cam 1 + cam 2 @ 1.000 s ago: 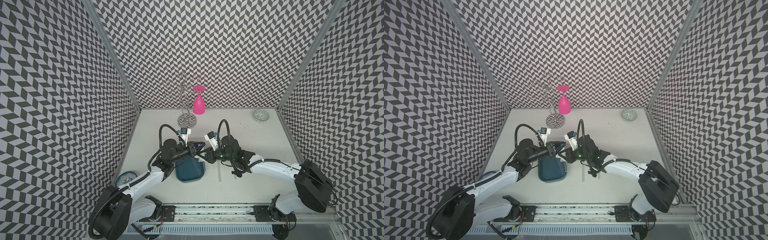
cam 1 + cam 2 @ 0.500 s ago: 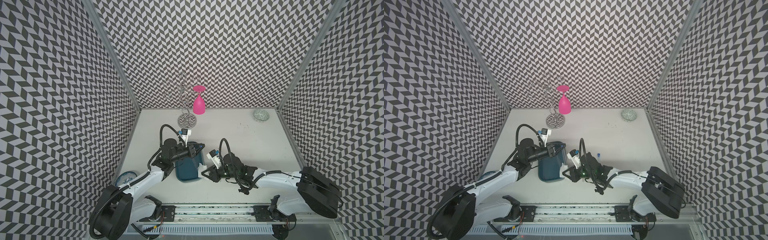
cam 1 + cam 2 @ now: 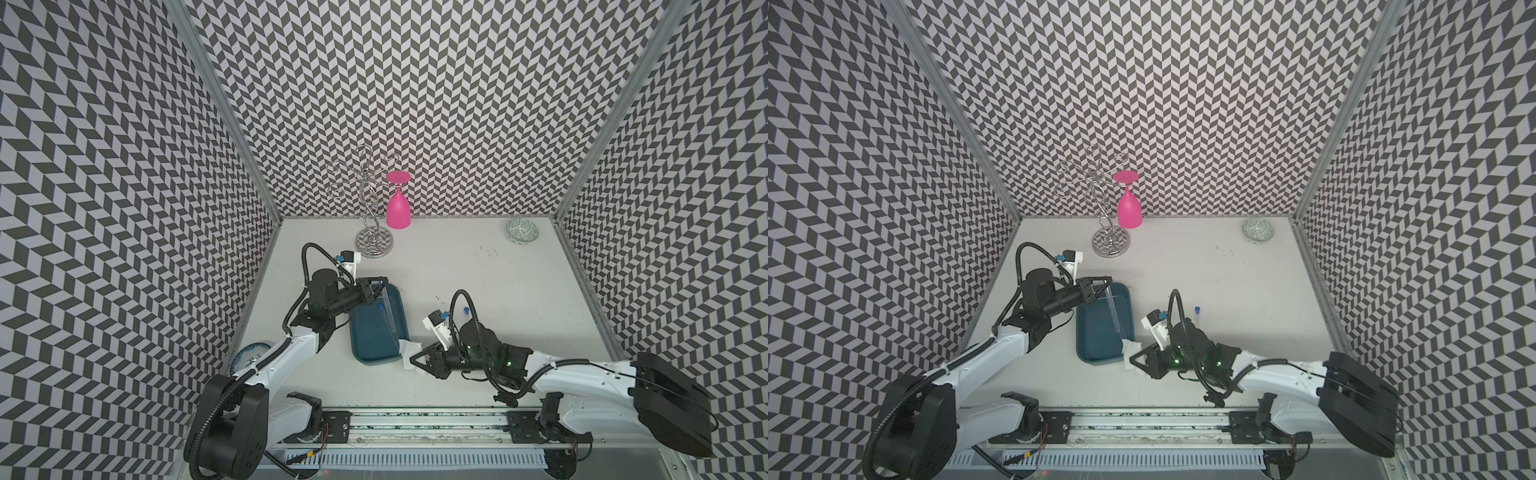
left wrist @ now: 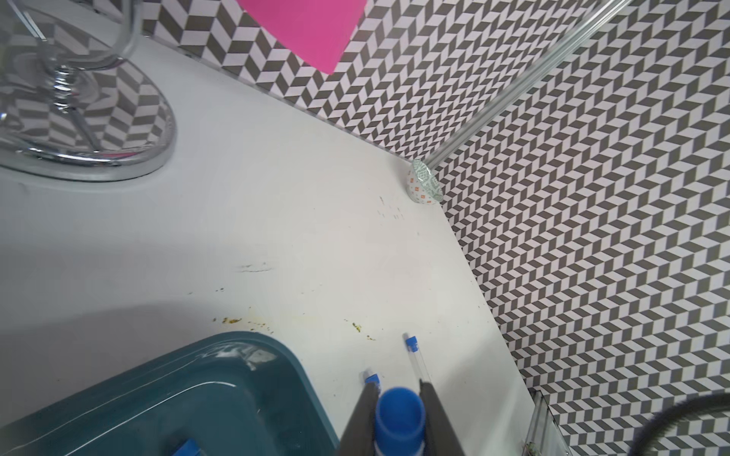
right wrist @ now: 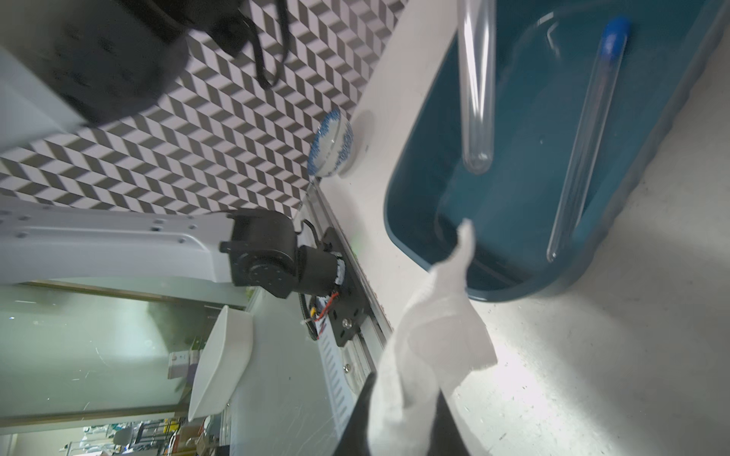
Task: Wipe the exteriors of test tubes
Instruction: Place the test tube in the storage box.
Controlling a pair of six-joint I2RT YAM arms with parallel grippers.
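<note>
Left gripper (image 4: 397, 396) clamps a capped test tube (image 3: 389, 309) above the teal tray (image 3: 365, 336); right gripper (image 3: 415, 361) pinches white tissue (image 5: 430, 347).

In the left wrist view the picture's edge cuts off the test tube (image 4: 399, 414) clamped in my left jaws, so only its blue cap shows. Just beside them a second tube (image 4: 372, 380) shows nothing but a cap. A third cap (image 4: 185, 448), in the teal tray (image 4: 221, 395), is clipped by that edge. The pink glass (image 4: 308, 27) and chrome rack (image 4: 79, 130) run out of frame.

In the right wrist view the tissue (image 5: 418, 355) covers the tips of my right jaws. A dark blur (image 5: 98, 59) is probably part of my left arm.

In a top view my right arm (image 3: 582, 374) hides most of a bench tube (image 3: 466, 309).
</note>
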